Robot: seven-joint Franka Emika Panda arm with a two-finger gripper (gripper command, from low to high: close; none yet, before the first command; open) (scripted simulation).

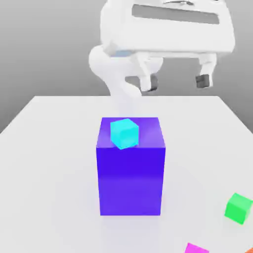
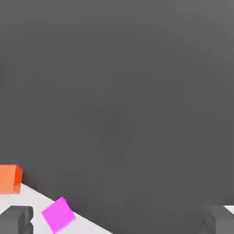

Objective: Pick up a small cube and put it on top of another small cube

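Gripper [image 1: 178, 81] spread, empty; cyan cube [image 1: 124, 133] atop blue cube [image 1: 131, 168] (magenta cube [image 1: 196, 248] cropped, perhaps tilted).

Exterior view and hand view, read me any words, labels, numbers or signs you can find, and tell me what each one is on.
None. The large blue block, small cyan cube, small green cube, small magenta cube, small orange cube, white table and white robot arm all have plain, unmarked surfaces.

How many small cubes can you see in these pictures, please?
4: a cyan cube on top of the blue block; a green cube, a magenta cube and an orange cube on the table. Others may be hidden.
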